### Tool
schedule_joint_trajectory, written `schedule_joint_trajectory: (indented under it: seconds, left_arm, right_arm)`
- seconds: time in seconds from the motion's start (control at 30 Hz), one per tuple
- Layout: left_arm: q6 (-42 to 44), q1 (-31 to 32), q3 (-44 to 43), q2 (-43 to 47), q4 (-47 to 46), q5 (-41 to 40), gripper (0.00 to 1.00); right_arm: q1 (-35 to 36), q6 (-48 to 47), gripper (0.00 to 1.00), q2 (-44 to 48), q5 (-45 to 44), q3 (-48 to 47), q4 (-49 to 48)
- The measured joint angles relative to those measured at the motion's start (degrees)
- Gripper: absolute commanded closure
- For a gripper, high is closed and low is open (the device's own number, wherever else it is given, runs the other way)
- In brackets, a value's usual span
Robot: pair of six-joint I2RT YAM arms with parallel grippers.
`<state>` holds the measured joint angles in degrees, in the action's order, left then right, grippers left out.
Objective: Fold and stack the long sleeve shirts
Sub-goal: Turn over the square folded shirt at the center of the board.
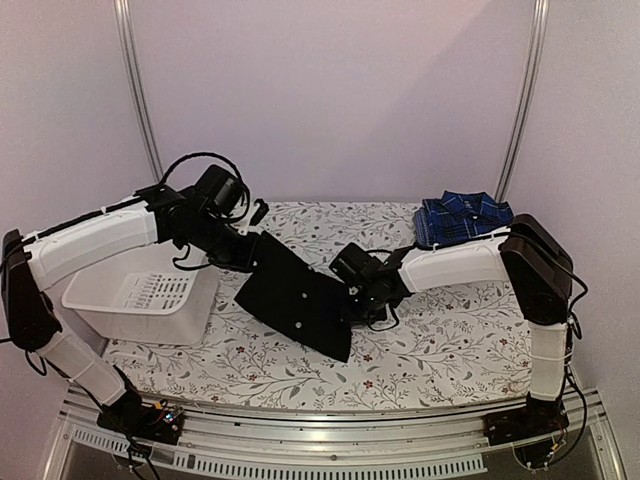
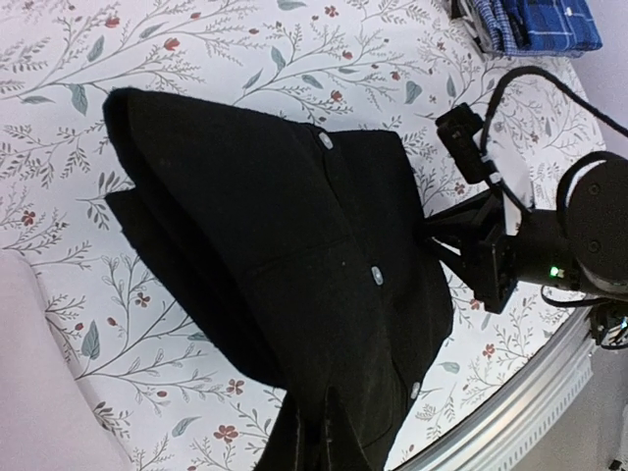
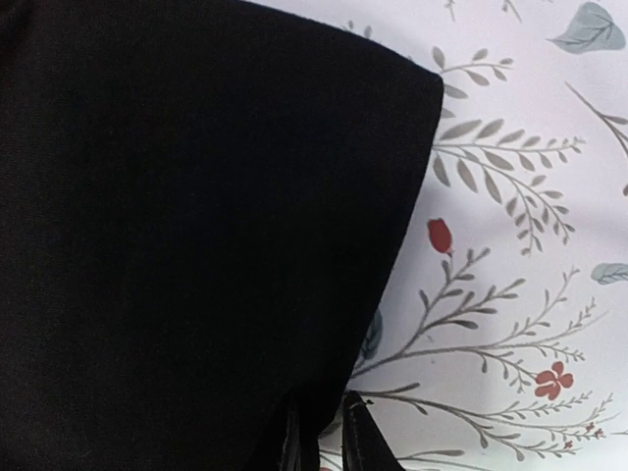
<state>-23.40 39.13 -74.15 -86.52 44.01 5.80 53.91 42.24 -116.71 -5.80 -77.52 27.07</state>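
— Top view?
— High and well back from the black shirt (image 1: 300, 295), looking down on it.
— The wrist views?
— Left close above it, right almost against its edge. All three share it.

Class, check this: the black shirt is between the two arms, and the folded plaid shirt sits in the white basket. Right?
No: the plaid shirt lies at the far right of the table, outside the white basket at the left, as the top external view shows. Otherwise right.
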Motion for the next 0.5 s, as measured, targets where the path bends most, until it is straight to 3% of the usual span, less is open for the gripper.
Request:
schedule_joint_trajectory:
  seconds: [0.3, 0.5]
  left_arm:
    - [0.2, -0.1, -6.6, 1.6, 0.6, 3.6, 1.0]
    - [-1.1, 0.4, -11.2, 0.0, -1.7, 8.0, 1.0]
  right_arm:
    - [0.3, 0.0, 0.83, -9.3, 6.9, -11.7, -5.7]
    - [1.1, 1.5, 0.78, -17.5, 17.8, -19.0, -18.4]
